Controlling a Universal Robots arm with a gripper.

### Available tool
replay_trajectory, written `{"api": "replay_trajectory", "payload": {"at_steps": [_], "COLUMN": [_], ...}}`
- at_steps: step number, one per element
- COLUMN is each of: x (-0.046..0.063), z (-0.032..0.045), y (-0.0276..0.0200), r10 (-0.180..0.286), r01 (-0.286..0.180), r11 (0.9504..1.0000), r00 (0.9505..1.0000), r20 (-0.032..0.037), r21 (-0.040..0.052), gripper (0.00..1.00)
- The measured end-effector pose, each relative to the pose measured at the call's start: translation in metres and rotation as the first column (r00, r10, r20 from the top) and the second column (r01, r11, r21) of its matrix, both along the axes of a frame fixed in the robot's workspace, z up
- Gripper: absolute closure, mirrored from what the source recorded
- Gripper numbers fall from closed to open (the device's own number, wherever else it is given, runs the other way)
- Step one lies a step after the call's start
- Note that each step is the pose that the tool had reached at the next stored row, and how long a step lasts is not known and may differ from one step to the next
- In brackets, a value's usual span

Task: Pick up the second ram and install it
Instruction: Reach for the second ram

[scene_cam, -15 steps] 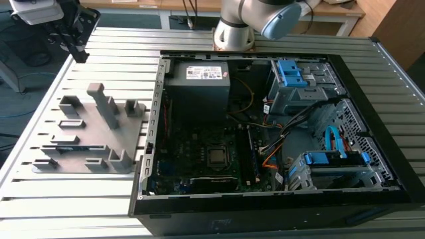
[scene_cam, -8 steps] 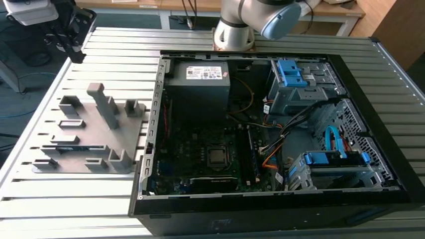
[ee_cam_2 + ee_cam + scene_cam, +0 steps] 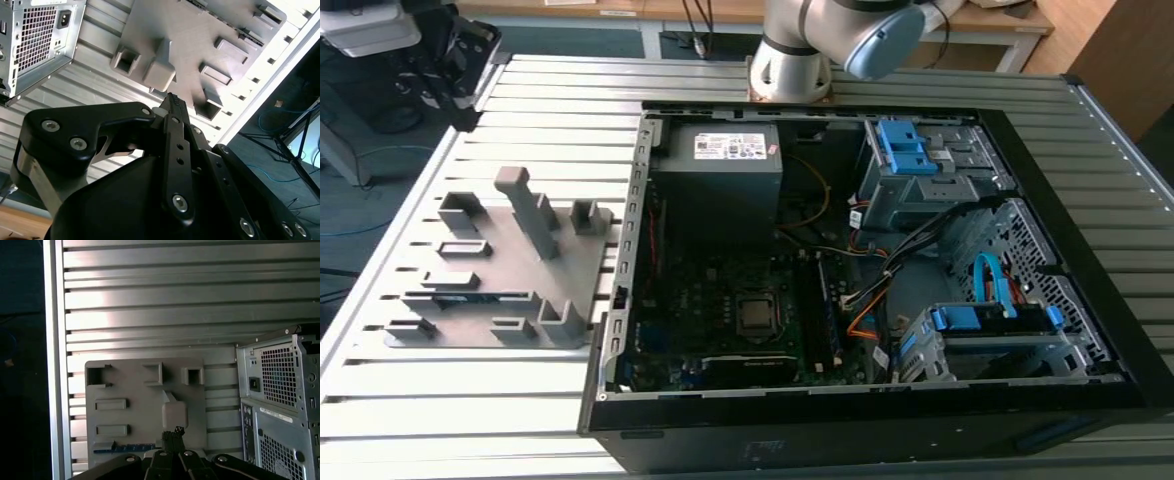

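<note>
The second ram (image 3: 130, 447) — one long, narrow strip with a dark bluish edge — sat in a slot of the single grey fixture plate (image 3: 135, 415) on the counter (image 3: 150, 300), beside one open computer case (image 3: 854, 430). The one hand (image 3: 173, 431) hovered over the plate — fingertips pressed together, empty.

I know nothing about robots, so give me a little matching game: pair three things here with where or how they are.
Things:
1. second ram
2. power supply
3. gripper

Place or state:
A. inside the open computer case
B. black, touching nothing
C. resting on the grey fixture plate

Pairs: 1-C, 2-A, 3-B
</note>
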State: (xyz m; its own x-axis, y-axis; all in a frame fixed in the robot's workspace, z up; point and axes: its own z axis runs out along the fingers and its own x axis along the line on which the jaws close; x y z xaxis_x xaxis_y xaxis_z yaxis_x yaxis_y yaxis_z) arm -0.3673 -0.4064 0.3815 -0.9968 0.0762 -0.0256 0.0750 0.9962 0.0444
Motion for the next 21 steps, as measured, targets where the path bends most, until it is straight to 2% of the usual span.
{"api": "replay_trajectory", "payload": {"at_steps": [10, 16, 21], "x": [-0.009, -0.013, -0.015], "z": [-0.004, -0.0063, -0.0112], "y": [-0.0177, -0.0238, -0.0262], "r10": [0.0, 0.0, 0.0], "r01": [0.0, 0.0, 0.0], "r11": [1.0, 1.0, 1.0], "r00": [1.0, 1.0, 1.0], "r20": [0.0001, -0.0001, 0.0], "r21": [-0.0004, -0.002, -0.0031], "gripper": [0.9, 0.9, 0.9]}}
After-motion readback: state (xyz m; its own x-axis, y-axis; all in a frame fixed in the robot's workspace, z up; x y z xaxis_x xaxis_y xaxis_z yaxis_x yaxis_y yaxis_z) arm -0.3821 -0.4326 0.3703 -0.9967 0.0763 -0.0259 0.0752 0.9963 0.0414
